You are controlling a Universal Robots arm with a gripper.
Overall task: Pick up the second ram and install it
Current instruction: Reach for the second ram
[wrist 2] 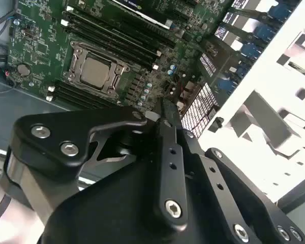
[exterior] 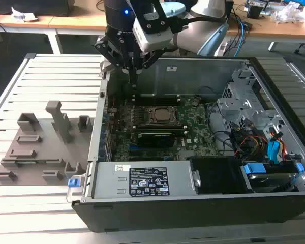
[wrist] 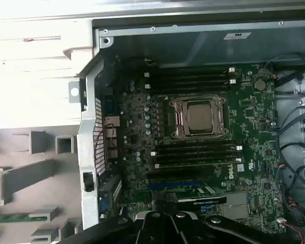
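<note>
Over the case's far-left corner: tool (exterior: pixel 133 76), jaws drawn narrow with nothing seen between them, poised above the board; tips also seen in the second wrist view (wrist 2: pixel 161 109).
Ram (wrist: pixel 7 217): green stick standing on its long edge in a tray pocket, outside the case and well apart from the tool.
Tray (exterior: pixel 20 152): grey, on the surface (exterior: pixel 51 76) toward the exterior view's left edge; holds the ram; what its other pockets hold cannot be told.
Case (exterior: pixel 97 132): open, just beside the tray; holds board (exterior: pixel 193 127), socket (wrist: pixel 198 117), slots (wrist: pixel 193 76), card (exterior: pixel 155 138), cables (exterior: pixel 244 140), drive cage (exterior: pixel 244 101).
Slots, fill: whether any carries a stick cannot be told.
Risk, crossing: the case's side stands between tool and tray; a low pass would likely strike its rim.
Risk, grasp: narrow jaws would likely land on the ram instead of around it; a thin stick pinched off-centre would likely tilt or slip.
Risk, seating: a stick out of line with its slot would likely jam and load the board.
</note>
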